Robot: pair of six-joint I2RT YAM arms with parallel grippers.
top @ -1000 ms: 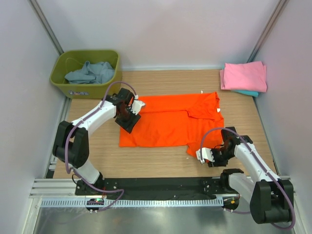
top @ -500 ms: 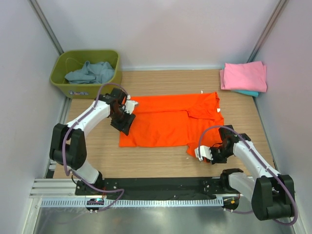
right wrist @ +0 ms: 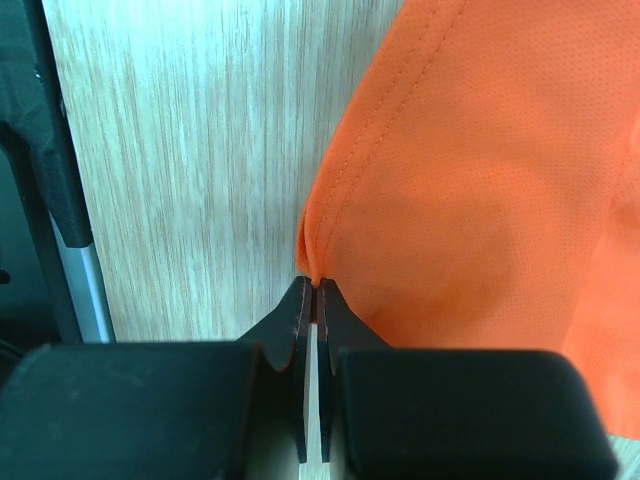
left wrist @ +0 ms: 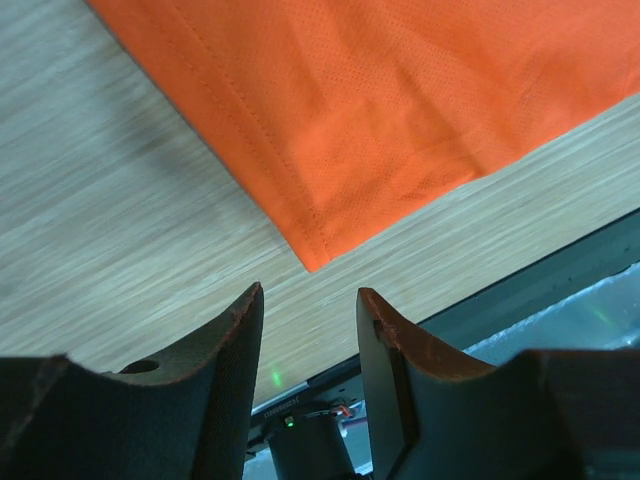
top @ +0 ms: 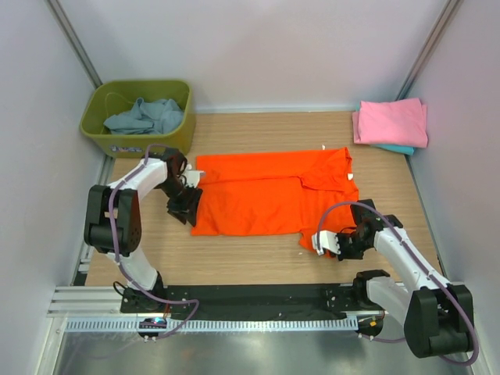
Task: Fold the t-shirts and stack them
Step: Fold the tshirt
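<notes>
Left tool (top: 186, 205) shifted left, one orange t-shirt (top: 266, 199)

Lab cell: white panel walls (top: 258, 47), aluminium rail (top: 211, 324).

The tabletop (top: 258, 254) is made of pale brown wood with thin lines running along it. Three plain walls stand around it. The back wall (top: 258, 47) is white with a faint purple tint. The left wall (top: 35, 156) and the right wall (top: 469, 180) look the same. A grey metal left pole (top: 74, 39) goes up in the back left corner, and a right pole (top: 428, 47) goes up in the back right corner. A black strip (top: 258, 297) lies at the near edge of the tabletop. Just past it runs a silver rail (top: 250, 324) with many small teeth. Below that is a flat, shiny metal sheet (top: 258, 355). The light is soft and even, and the shadows are faint.
</notes>
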